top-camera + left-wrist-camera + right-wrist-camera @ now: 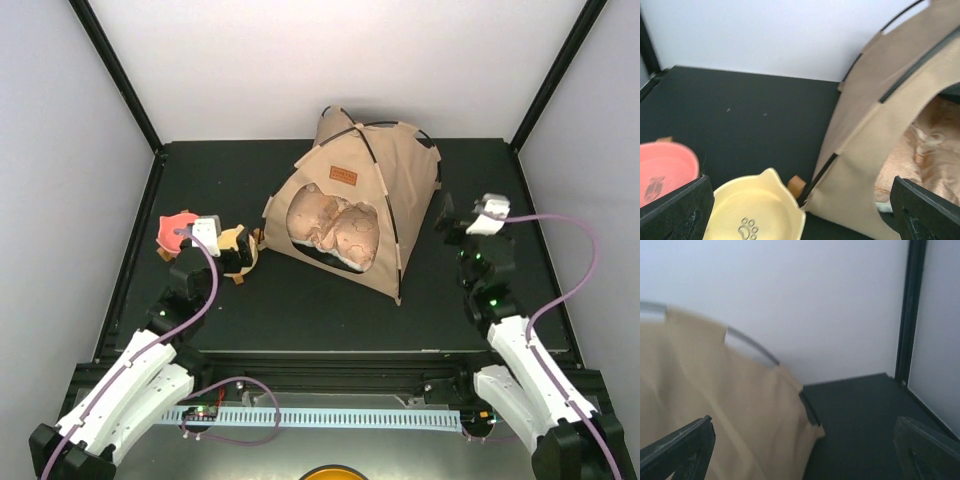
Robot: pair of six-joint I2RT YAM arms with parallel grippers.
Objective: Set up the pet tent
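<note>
at the middle of the bench point(300, 310), a little toward 1 o'clock in the top view, one tent point(410, 180) stands upright. its tan canvas is stretched over two thin black poles point(369, 160) that cross at the peak. one brown label point(343, 175) sits on the front panel above the arched doorway, which faces 7 o'clock. one puffy beige cushion point(335, 228) fills the inside and shows through that doorway.

two bowls lie side by side at 9 o'clock of the tent. one pink bowl point(168, 235) is farther out. one yellow bowl point(236, 240), cat-eared with a paw print in it, is just beside the tent's front-left corner. in the left wrist view one small wooden foot of the yellow bowl comes close to that corner; whether they touch cannot be told.

left fingers point(680, 212) hover over the bowls, spread wide with nothing between them. the yellow bowl lies between them and the doorway, and the tent's front-left corner shows low in the middle of their camera's view.

right fingers point(925, 450) hang at 3 o'clock of the tent, near its side wall but apart from it. they are likewise spread wide and empty. their camera shows tan canvas at 9 o'clock and bare bench at 3 o'clock.
</note>
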